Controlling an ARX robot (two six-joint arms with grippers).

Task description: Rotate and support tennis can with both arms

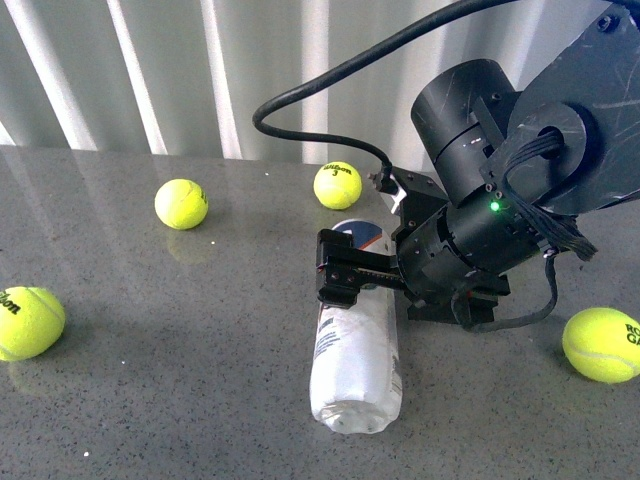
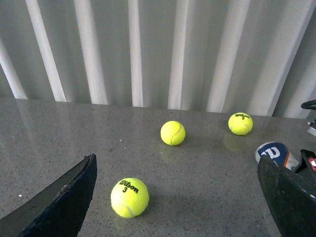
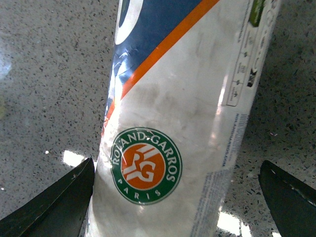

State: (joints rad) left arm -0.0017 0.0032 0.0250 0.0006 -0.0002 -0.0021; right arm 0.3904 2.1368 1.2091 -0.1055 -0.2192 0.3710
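Observation:
The tennis can [image 1: 355, 360] lies on its side on the grey table, one end toward me, with a white, blue and orange label. My right arm reaches over its far half, and the right gripper [image 1: 350, 285] is open and straddles it. In the right wrist view the can [image 3: 182, 98] fills the space between the two dark fingers [image 3: 59, 207], with a gap only on the right side. My left gripper [image 2: 175, 202] is open over bare table. From there, the can's blue end [image 2: 273, 152] shows beside one finger [image 2: 291, 197]. The left arm is out of the front view.
Several yellow tennis balls lie around: one at far left [image 1: 28, 322], one at left rear [image 1: 181, 203], one behind the can [image 1: 338, 186], one at right [image 1: 602, 344]. A ball [image 2: 130, 197] lies beyond the left fingers. A ribbed white wall [image 1: 200, 70] backs the table.

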